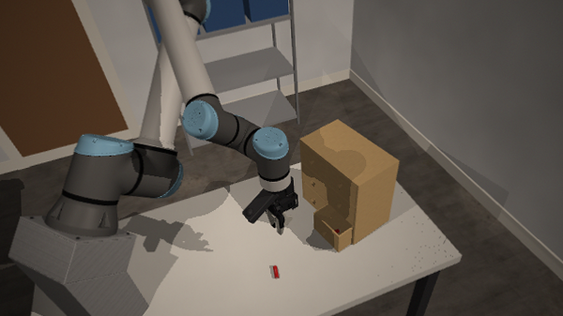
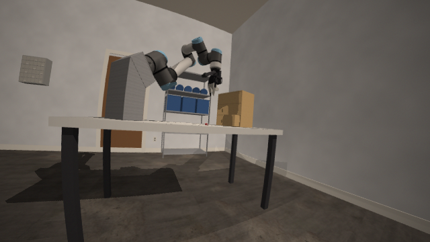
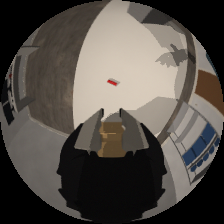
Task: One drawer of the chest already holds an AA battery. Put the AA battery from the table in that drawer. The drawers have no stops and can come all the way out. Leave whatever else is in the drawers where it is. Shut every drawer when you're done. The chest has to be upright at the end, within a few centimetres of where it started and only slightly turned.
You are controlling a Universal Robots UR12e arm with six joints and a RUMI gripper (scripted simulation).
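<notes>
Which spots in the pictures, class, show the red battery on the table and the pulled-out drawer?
Red battery [image 1: 276,272] [image 2: 206,124] [image 3: 113,82]: top, exterior and wrist views; its body.
Pulled-out drawer [image 1: 343,240] [image 2: 236,120]: top and exterior views; its front panel.

Pale, mottled back wall [image 1: 324,30] [image 2: 80,30] and a dimmer grey side wall [image 1: 466,76] [image 2: 336,84] [image 3: 35,150], with a cream baseboard [image 1: 326,79] [image 2: 50,148] [image 3: 50,128] along the dark, patchy floor [image 1: 458,227] [image 2: 201,218] [image 3: 50,65]. Brownish ceiling [image 2: 215,13] above. Brown door [image 1: 39,68] [image 2: 124,139] [image 3: 210,86] in a cream frame. Beside it, a grey metal shelf rack [image 1: 295,59] [image 2: 164,134] [image 3: 182,116]: blue bins [image 1: 267,4] [image 2: 189,105] [image 3: 205,137] on one shelf, rounded blue items [image 2: 188,89] [image 3: 200,159] on another. High at left in the exterior view, a pale gridded box [image 2: 33,70] against the wall. White counter [image 1: 211,292] [image 2: 161,128] [image 3: 110,50] on black legs [image 1: 422,294] [image 2: 267,171]. Subdued light, with broad shadows across floor and counter.
</notes>
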